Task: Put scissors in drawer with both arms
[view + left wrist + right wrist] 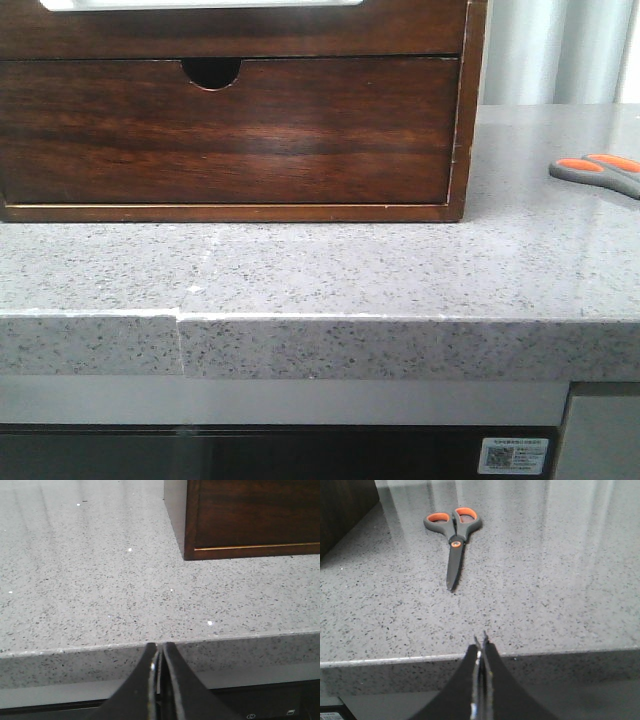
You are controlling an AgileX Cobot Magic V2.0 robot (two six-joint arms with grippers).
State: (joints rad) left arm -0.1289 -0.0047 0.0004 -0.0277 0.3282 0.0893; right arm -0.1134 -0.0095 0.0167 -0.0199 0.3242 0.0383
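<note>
The scissors [598,172] lie flat on the grey stone counter at the far right, grey handles with orange lining; in the right wrist view the scissors [452,532] lie closed, blades pointing toward my right gripper [481,644]. That gripper is shut and empty, at the counter's front edge, well short of the blade tip. The plain dark-brown drawer [250,32] with a whitish strip on top is at the upper edge of the front view, closed. My left gripper [160,647] is shut and empty at the counter's front edge, apart from the wooden box. Neither gripper shows in the front view.
The wooden box [462,120] stands on the counter [330,270]; its lower drawer front [230,140] has a half-round notch. The box's lower corner [192,550] shows in the left wrist view and its dark side [342,510] in the right wrist view.
</note>
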